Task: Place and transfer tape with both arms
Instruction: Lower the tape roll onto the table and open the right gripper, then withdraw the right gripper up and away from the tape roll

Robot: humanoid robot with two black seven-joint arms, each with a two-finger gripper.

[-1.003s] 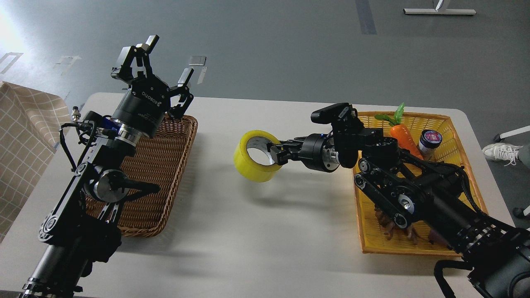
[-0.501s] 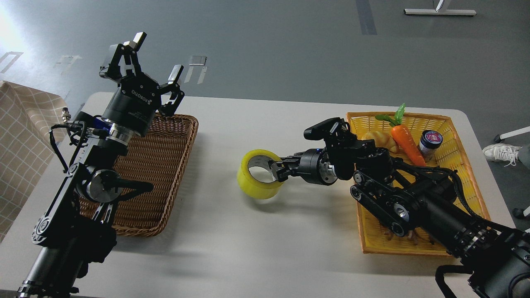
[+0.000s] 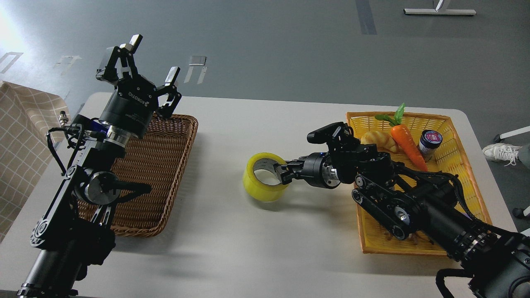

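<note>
The tape (image 3: 258,187), a wide yellow roll with a pale inner core, sits low at the middle of the white table (image 3: 265,248), tilted, its lower edge at or just above the surface. My right gripper (image 3: 280,172) is shut on the roll's right wall, one finger inside the core and one outside. My left gripper (image 3: 143,62) is open and empty, raised high above the far end of the brown wicker basket (image 3: 159,165) at the left.
A yellow basket (image 3: 447,124) at the right holds a toy carrot (image 3: 408,142), a bread roll (image 3: 379,138) and a small jar (image 3: 428,140); my right arm crosses over it. A checked cloth (image 3: 20,132) lies at the left edge.
My right gripper has lowered the tape toward the table and shifted it slightly right. My left gripper has drifted a little to the left, still open.
</note>
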